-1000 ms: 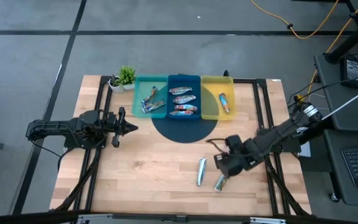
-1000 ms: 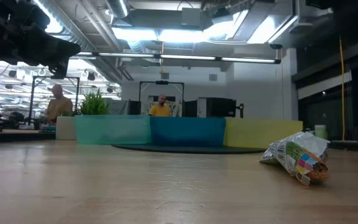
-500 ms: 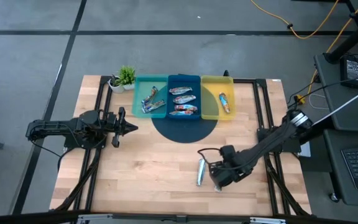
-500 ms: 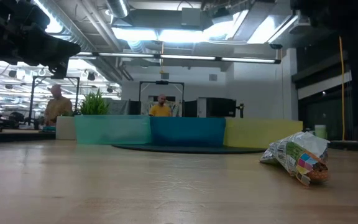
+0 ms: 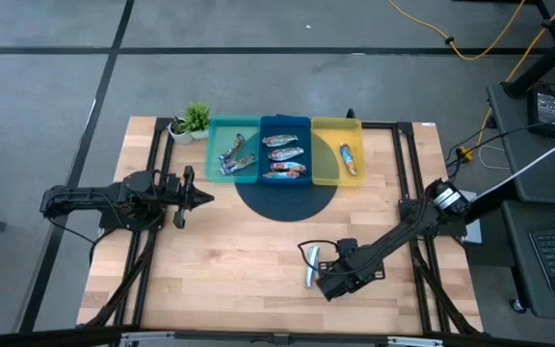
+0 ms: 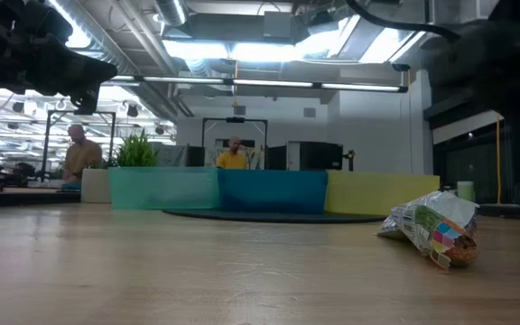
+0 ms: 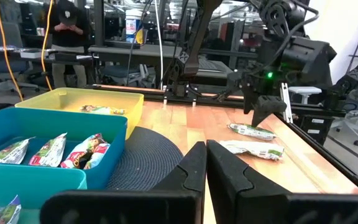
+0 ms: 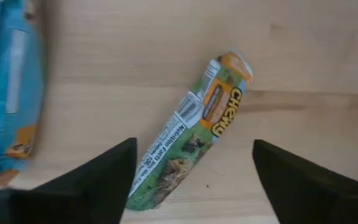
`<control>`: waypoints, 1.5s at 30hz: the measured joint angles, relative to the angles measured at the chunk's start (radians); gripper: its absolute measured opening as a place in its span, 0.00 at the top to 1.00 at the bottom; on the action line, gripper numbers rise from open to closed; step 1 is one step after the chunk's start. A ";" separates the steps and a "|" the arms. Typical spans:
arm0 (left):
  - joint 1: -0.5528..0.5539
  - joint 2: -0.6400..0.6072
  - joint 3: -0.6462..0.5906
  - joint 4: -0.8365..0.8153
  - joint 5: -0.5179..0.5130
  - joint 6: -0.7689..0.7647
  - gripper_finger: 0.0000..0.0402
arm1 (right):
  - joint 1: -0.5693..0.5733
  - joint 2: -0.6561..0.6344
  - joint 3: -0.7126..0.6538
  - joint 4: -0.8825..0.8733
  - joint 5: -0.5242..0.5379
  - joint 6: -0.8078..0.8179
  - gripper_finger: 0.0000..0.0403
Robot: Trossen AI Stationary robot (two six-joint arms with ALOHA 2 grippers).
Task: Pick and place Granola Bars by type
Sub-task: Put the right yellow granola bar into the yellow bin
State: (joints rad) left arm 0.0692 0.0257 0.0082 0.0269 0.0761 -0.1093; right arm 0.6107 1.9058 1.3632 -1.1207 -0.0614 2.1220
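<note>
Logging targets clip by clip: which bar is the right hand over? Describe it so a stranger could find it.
On the wooden table, well clear of the three trays, two wrapped snacks lie loose on bare wood. The right hand hangs open over one of them. That bar has a green and orange wrapper; its neighbour is blue.

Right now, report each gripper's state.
Left gripper: shut, holding nothing.
Right gripper: open over a green granola bar, not gripping it.

Dark jointed arms [image 5: 408, 220] (two, cabled)
</note>
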 joint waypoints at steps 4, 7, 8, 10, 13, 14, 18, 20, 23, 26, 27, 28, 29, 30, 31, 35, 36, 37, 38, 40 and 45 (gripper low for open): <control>0.000 0.000 0.000 0.000 0.000 0.000 0.99 | 0.008 0.021 0.000 0.014 -0.002 0.034 0.14; 0.000 0.000 0.000 0.000 0.000 0.000 0.98 | 0.008 0.040 0.000 0.044 -0.002 0.035 0.14; 0.000 0.000 0.000 0.000 0.000 0.000 0.98 | 0.008 0.046 0.000 0.056 -0.002 0.033 0.14; 0.000 0.000 0.000 0.000 0.000 0.000 0.98 | 0.008 0.061 -0.002 0.077 -0.002 0.029 0.16; 0.000 0.000 0.000 0.000 0.000 0.000 0.99 | 0.010 0.074 -0.029 0.156 -0.004 0.028 0.19; 0.000 0.000 0.000 0.000 0.000 0.000 0.99 | 0.010 0.075 -0.040 0.186 -0.004 0.028 0.20; 0.000 0.000 0.000 0.000 0.000 0.000 0.99 | 0.011 0.074 -0.074 0.261 -0.005 0.032 0.25; 0.000 0.000 0.000 0.000 0.000 0.000 0.98 | 0.011 0.074 -0.074 0.263 -0.008 0.028 0.28; 0.000 0.000 0.000 0.000 0.000 0.000 0.98 | 0.010 0.074 -0.074 0.261 -0.008 0.020 0.34; 0.000 0.000 0.000 0.000 0.000 0.000 0.99 | 0.010 0.074 -0.075 0.261 -0.008 0.019 0.41; 0.000 0.000 0.000 0.000 0.000 0.000 0.99 | 0.011 0.074 -0.075 0.259 -0.010 0.018 0.43; 0.000 0.000 0.000 0.000 0.000 0.000 0.99 | 0.011 0.074 -0.075 0.257 -0.013 0.017 0.46; 0.000 0.000 0.000 0.000 0.000 0.000 0.99 | 0.011 0.074 -0.076 0.257 -0.014 0.016 0.48; 0.000 0.000 0.000 0.000 0.000 0.000 0.99 | 0.011 0.075 -0.076 0.258 -0.014 0.014 0.50; 0.000 0.000 0.000 0.000 0.000 0.000 0.99 | 0.011 0.075 -0.076 0.258 -0.014 0.013 0.53; 0.000 0.000 0.000 0.000 0.000 0.000 0.98 | 0.013 0.075 -0.072 0.252 -0.016 0.011 0.61; 0.000 0.000 0.000 0.000 0.000 0.000 0.98 | 0.015 0.076 -0.069 0.246 -0.018 0.002 0.63; 0.000 0.000 0.000 0.000 0.000 0.000 0.98 | 0.015 0.076 -0.065 0.243 -0.020 -0.007 0.65; 0.000 0.000 0.000 0.000 0.000 0.000 0.98 | 0.015 0.077 -0.059 0.234 -0.023 -0.013 0.67; 0.000 0.000 0.000 0.000 0.000 0.000 0.99 | 0.015 0.077 -0.043 0.212 -0.023 -0.031 0.70; 0.000 0.000 0.000 0.000 0.000 0.000 0.99 | 0.015 0.063 0.041 0.082 -0.048 -0.094 0.74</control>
State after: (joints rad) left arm 0.0692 0.0257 0.0085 0.0269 0.0761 -0.1093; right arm 0.6254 1.9684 1.4037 -1.0387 -0.1097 2.0277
